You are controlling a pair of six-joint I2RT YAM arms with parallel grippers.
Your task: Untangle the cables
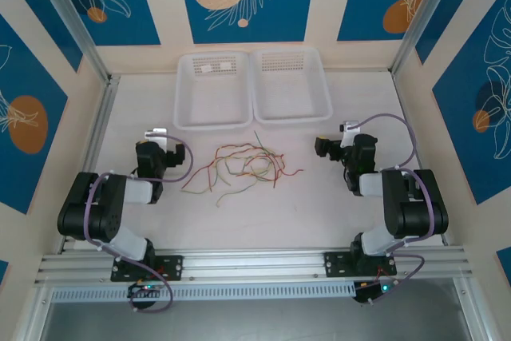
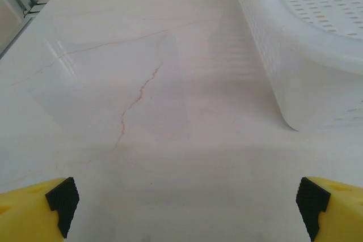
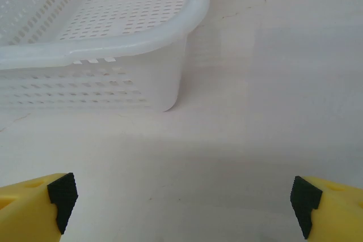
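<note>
Thin curly cables (image 1: 243,167) are lying tangled on the pale table (image 1: 319,213), with two white perforated plastic baskets (image 1: 211,89) standing behind. The left gripper (image 2: 187,205) and right gripper (image 3: 184,202) are gaping wide.

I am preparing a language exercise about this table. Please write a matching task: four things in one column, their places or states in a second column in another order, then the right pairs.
Things
1. cables
2. left basket
3. left gripper
4. right gripper

Places and states
A. open, to the right of the cables
B. at the far side of the table
C. in a loose tangle between the two grippers
D. open, to the left of the cables

Pairs: 1-C, 2-B, 3-D, 4-A
</note>
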